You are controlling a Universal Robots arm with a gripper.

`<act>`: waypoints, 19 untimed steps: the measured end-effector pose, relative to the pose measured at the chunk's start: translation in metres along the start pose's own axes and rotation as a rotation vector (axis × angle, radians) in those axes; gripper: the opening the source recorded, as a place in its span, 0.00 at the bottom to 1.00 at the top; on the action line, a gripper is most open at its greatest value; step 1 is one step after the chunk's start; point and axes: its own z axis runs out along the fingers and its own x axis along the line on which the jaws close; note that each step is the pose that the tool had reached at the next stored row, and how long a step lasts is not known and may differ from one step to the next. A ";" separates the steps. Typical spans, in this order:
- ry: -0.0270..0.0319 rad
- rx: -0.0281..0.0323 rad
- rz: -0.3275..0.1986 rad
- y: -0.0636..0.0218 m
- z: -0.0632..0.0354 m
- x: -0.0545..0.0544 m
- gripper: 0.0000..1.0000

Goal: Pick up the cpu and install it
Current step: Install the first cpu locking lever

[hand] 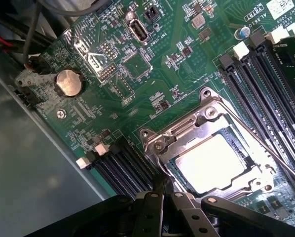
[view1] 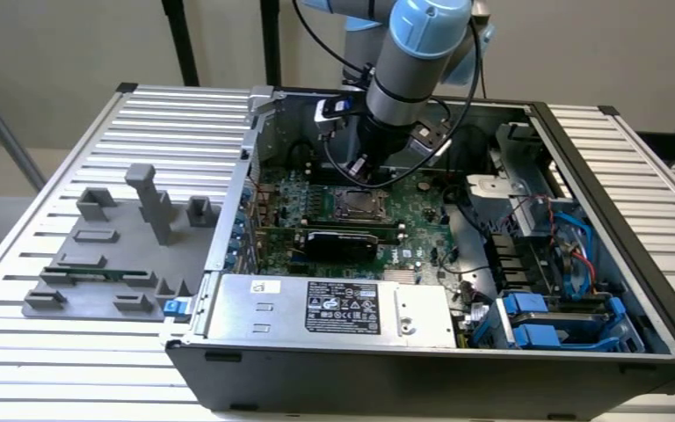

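Found the gripper (view1: 362, 173) hanging from the arm (view1: 414, 53) inside the open computer case (view1: 431, 374), low over the motherboard (view1: 420, 220). Read the jaws as clenched tight together, black fingertips meeting at a narrow point in the wrist view, the gripper (hand: 163, 186) grasping nothing.

Spotted the cpu (hand: 214, 163) just beyond the fingertips, lying flat in the socket with its pale metal top facing up, apart from the jaws. Noted the silvery socket frame (hand: 187, 131) surrounding the chip on all sides, its nearest corner almost under the closed tips. Could not tell whether the tips touched that frame. Located the same cpu (view1: 355, 204) in the exterior view directly below the jaws, in the middle of the board.

Saw black memory slots (hand: 266, 98) running on the far side of the socket from the jaws, and more slots (hand: 120, 165) just beside the tips. Made out a round coin battery (hand: 68, 82) well away from the jaws, near the board's edge.

Observed a grey fixture plate (view1: 103, 264) with upright blocks well apart from the jaws, outside the case on the slatted table (view1: 32, 352), toward the exterior view's left. Marked a metal power supply (view1: 326, 308) with a dark label between the jaws and the case's near wall.
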 end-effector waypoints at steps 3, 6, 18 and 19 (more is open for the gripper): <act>0.0002 0.0017 -0.006 0.0000 -0.0001 0.000 0.11; 0.0022 0.0035 -0.007 -0.0001 -0.0001 0.000 0.11; 0.0041 0.0046 -0.007 -0.0051 -0.0037 -0.002 0.11; 0.0042 0.0047 -0.007 -0.0060 -0.0038 -0.003 0.11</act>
